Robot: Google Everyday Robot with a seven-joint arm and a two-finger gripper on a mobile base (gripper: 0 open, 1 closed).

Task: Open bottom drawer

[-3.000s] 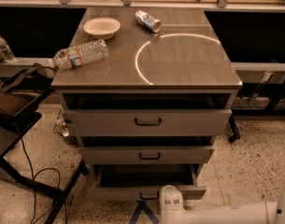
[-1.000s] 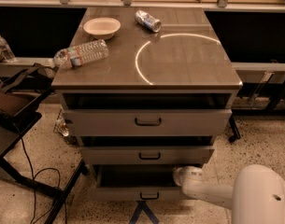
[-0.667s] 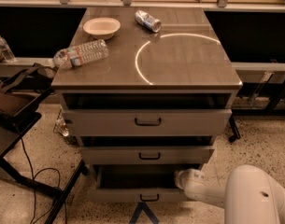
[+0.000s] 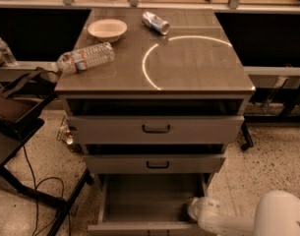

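Bottom drawer (image 4: pixel 149 194), slim grey metal, lowest of three in the cabinet, stands pulled out with its plain grey inside exposed. White robot gripper (image 4: pixel 196 208) sits inside the drawer's right front corner; whether it is clenched or released cannot be told.

On the cabinet top (image 4: pixel 198 68), a bowl (image 4: pixel 107 29) is set at 11 o'clock, a can (image 4: pixel 155 22) is laid at 12, and a bottle (image 4: pixel 85 57) is laid at 9.
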